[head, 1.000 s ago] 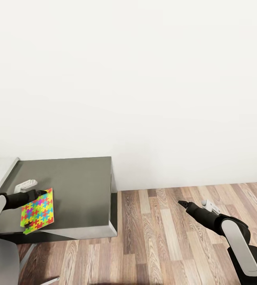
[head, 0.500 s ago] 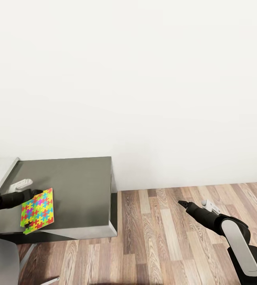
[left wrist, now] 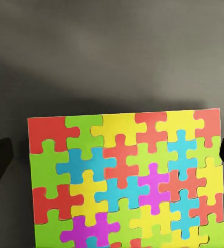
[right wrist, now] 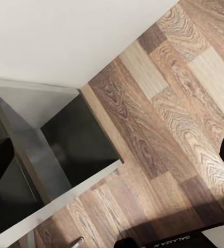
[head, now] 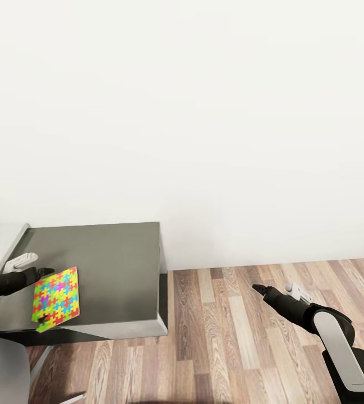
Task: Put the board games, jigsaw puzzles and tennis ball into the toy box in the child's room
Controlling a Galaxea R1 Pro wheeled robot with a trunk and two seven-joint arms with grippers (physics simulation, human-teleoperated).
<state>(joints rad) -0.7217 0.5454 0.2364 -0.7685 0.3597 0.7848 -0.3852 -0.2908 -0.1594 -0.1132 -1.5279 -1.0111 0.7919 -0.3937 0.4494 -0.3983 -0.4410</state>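
Bright multicoloured flat jigsaw puzzle sheet (head: 56,298) lies at dark grey cabinet's (head: 120,264) front-left edge, overhanging; left gripper (head: 42,271) fingers apart beside it. Right gripper (head: 258,288) spread over wood plank floor (head: 232,348).

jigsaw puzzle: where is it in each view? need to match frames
Head view: jigsaw puzzle at lower left, on the dark cabinet, at the left hand.
Left wrist view: centre to lower edge.
Right wrist view: not in it.
Shared landmark: the dark cabinet top.
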